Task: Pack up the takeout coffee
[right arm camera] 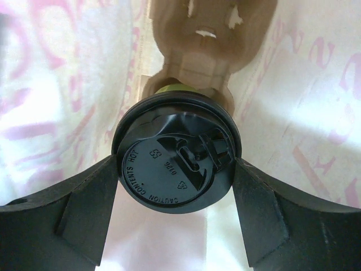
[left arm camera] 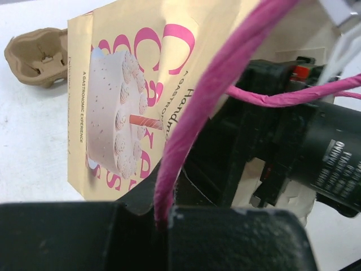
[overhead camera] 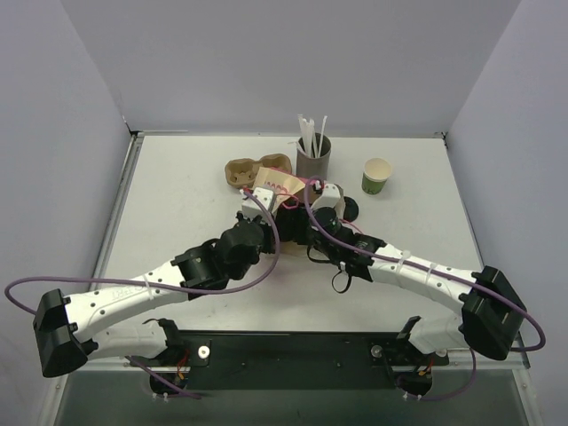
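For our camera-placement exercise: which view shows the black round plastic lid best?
Right wrist view: the black round plastic lid fills the centre, embossed lettering legible, gripped by the right gripper. Top external and left wrist views show none of it; the printed paper bag hides it.

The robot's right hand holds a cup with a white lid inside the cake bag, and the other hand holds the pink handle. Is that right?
Almost. The lid is black, not white. The right wrist view shows it between the right gripper's fingers, inside the cake bag. The left gripper does pinch the pink handle.
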Robot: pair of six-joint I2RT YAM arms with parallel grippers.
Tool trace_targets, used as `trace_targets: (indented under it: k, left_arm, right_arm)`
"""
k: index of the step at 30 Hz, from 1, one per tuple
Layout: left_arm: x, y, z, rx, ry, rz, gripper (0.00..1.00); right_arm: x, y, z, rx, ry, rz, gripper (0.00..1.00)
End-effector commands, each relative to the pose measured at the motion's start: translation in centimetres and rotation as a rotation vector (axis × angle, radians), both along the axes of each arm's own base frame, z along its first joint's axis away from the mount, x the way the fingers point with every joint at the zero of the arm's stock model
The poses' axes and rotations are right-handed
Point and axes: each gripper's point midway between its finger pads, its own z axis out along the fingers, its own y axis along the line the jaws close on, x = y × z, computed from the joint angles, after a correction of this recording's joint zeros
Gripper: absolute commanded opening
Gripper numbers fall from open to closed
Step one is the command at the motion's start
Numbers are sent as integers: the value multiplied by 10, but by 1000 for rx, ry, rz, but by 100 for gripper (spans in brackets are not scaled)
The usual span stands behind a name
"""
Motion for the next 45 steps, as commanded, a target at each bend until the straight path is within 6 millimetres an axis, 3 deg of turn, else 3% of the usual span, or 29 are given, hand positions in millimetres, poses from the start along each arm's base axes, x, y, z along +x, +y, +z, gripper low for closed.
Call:
trace_targets:
  k: [1, 7, 11, 15, 21, 24, 25, 27, 29, 30, 31, 38, 40, 42, 43, 45]
  left_arm:
    - [-2, 0, 0, -107, 130, -29, 0]
    - [2, 4, 4, -193, 215, -42, 0]
    - [1, 8, 6, -214, 223, -47, 0]
    - [-8, 0, 3, -234, 245, -127, 0]
    - [-11, 5, -2, -239, 262, -120, 0]
    - [-7, 12, -6, -268, 298, -75, 0]
    - [-5, 16, -8, -276, 306, -56, 0]
    - [-4, 20, -9, -291, 325, -28, 0]
    - [1, 26, -11, -303, 346, 12, 0]
    - [2, 29, -14, -300, 362, 26, 0]
    - [3, 31, -15, -302, 371, 39, 0]
    - [17, 54, -19, -283, 448, 170, 0]
    - [21, 62, -21, -270, 467, 204, 5]
    - [24, 69, -20, -261, 482, 234, 6]
    - [27, 73, -21, -248, 482, 254, 9]
    - [28, 81, -24, -214, 494, 283, 13]
  right_arm:
    - [9, 6, 32, -68, -103, -3, 48]
    - [5, 23, 30, -151, -97, 50, 48]
    - [7, 32, 14, -216, -71, 67, 48]
    - [7, 38, 7, -229, -75, 71, 48]
    - [18, 44, 2, -248, -103, 53, 47]
    - [22, 56, 3, -257, -109, 81, 47]
    - [23, 57, -5, -283, -90, 87, 47]
    - [27, 65, 1, -289, -91, 105, 47]
    - [27, 68, -11, -335, -62, 125, 48]
    - [29, 74, -4, -329, -63, 132, 48]
    - [28, 74, -15, -362, -39, 149, 48]
    - [27, 86, -30, -450, 46, 210, 47]
    - [26, 87, -43, -479, 88, 233, 47]
    - [29, 95, -39, -483, 91, 253, 47]
    - [27, 93, -53, -518, 131, 266, 47]
    - [32, 100, -49, -523, 139, 283, 47]
